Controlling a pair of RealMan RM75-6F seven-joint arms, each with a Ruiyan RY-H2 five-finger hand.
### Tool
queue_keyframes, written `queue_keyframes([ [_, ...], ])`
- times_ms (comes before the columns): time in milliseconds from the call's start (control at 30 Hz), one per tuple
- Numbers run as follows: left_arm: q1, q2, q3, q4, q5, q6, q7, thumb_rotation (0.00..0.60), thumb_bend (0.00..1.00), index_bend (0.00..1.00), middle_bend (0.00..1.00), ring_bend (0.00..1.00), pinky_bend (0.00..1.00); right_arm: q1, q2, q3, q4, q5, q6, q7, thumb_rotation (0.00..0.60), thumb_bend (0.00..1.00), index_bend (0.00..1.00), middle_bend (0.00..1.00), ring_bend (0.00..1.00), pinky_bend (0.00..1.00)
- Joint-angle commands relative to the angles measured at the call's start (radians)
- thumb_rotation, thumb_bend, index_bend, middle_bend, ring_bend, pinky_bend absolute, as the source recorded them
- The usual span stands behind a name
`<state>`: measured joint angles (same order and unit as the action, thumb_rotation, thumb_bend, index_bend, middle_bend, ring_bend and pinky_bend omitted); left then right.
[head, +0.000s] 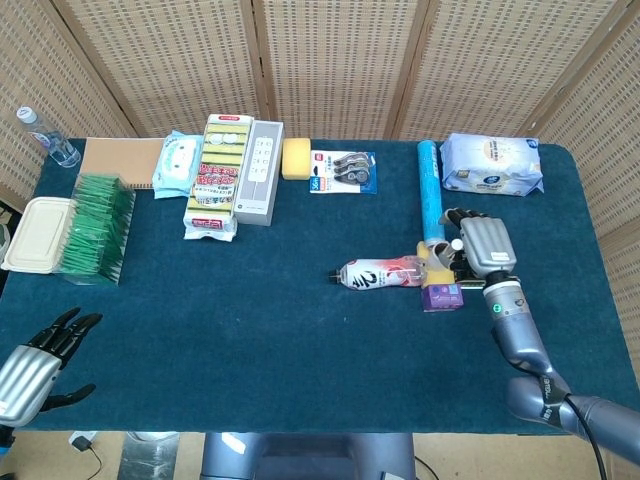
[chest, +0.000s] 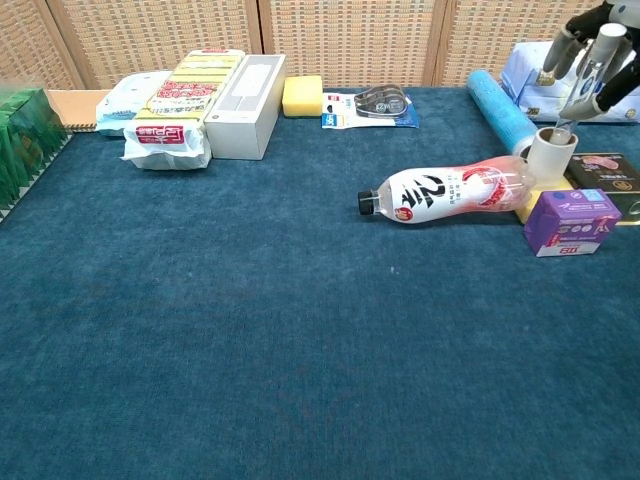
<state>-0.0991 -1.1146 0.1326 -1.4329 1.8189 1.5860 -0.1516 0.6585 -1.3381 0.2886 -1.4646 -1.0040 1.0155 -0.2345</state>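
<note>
The right robot hand (head: 483, 243) hangs over the right part of the blue-carpeted counter (head: 300, 330), holding nothing, its fingers (chest: 597, 50) spread and pointing down just above a small white cylindrical cup (chest: 552, 154). That cup stands on a flat yellow block (chest: 533, 201). Lying on its side directly to the left of the robot hand is a clear plastic bottle with a pink and white label (head: 383, 272), its base against the block and its black cap pointing away. Just in front of the fingers sits a small purple box (head: 441, 296), and beside that, under the palm, a dark flat tin (chest: 606, 173). Behind the robot hand a light blue roll (head: 429, 190) lies lengthwise, with a white soft pack of wipes (head: 492, 164) further back to its right. So cup, bottle, box and tin crowd close around the fingertips.

The left robot hand (head: 35, 362) rests far off at the near left edge of the counter, open and empty, well apart from a green stack of packets (head: 92, 227) and a beige lidded container (head: 37, 232) beyond it
</note>
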Motion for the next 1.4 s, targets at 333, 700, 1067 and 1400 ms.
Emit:
queue_keyframes([
  [333,-0.001,0.002,-0.001,0.0,-0.005,-0.001,-0.004,0.6,0.11,0.0,0.16,0.08,0.3,0.014,-0.018,0.001,0.002,0.004,0.011,-0.022,0.6,0.24,0.28,0.3,0.29,0.32],
  [700,-0.001,0.002,0.0,0.008,-0.007,0.001,-0.017,0.6,0.11,0.0,0.16,0.08,0.3,-0.051,0.053,0.012,-0.032,-0.02,0.128,-0.007,0.6,0.24,0.26,0.28,0.27,0.28],
  [1067,-0.009,-0.001,0.004,-0.004,0.001,-0.017,0.008,0.6,0.11,0.0,0.16,0.08,0.3,-0.188,0.177,-0.05,-0.079,-0.101,0.183,0.124,0.6,0.24,0.26,0.28,0.26,0.28],
  [1400,-0.012,-0.004,0.0,-0.012,-0.01,-0.03,0.024,0.6,0.11,0.0,0.16,0.08,0.3,-0.403,0.143,-0.258,-0.175,-0.44,0.503,0.057,0.6,0.24,0.26,0.28,0.26,0.28],
])
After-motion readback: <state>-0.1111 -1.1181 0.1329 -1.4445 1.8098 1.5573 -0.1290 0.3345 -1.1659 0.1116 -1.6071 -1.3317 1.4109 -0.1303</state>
